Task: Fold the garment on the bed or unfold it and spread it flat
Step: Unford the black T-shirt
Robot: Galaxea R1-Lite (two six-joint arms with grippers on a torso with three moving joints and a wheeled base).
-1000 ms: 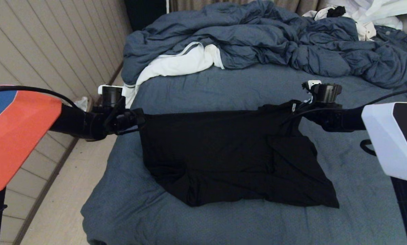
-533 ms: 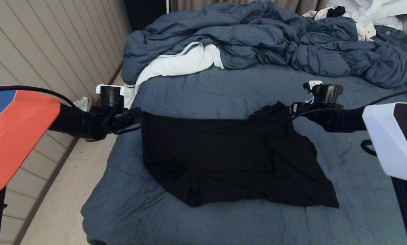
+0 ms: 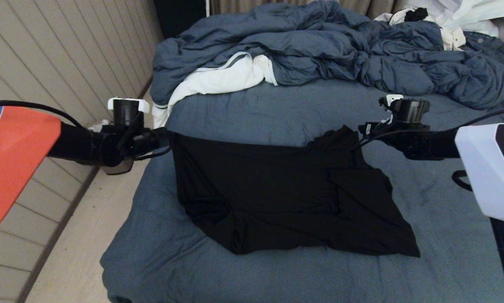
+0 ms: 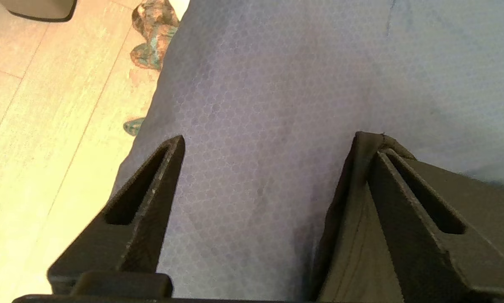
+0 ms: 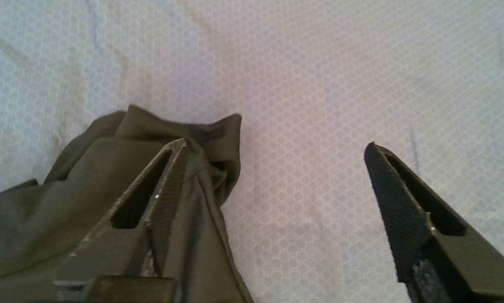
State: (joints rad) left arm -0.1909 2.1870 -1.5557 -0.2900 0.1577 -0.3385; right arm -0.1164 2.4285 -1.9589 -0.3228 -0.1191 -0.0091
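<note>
The black garment [image 3: 277, 189] lies on the bed's slate-blue sheet [image 3: 268, 109], plain side up, its near hem rumpled and one flap folded over at the right. My left gripper [image 3: 167, 136] stands at its far left corner, jaws wide open. In the left wrist view [image 4: 279, 145] the cloth [image 4: 353, 235] still leans against one finger while bare sheet fills the gap. My right gripper [image 3: 361, 128] is at the bunched far right corner, also open. There [image 5: 275, 145] the fabric [image 5: 66, 189] lies under one finger only.
A rumpled blue duvet [image 3: 327, 46] with white lining [image 3: 218, 80] fills the head of the bed. White clothes [image 3: 454, 17] are piled at the far right. The wooden floor [image 3: 75, 235] and panelled wall run along the bed's left edge.
Both grippers went from shut on the garment's far corners to open. The taut far edge slackened and sank. The left arm drew off to the left, the right slightly to the right.
</note>
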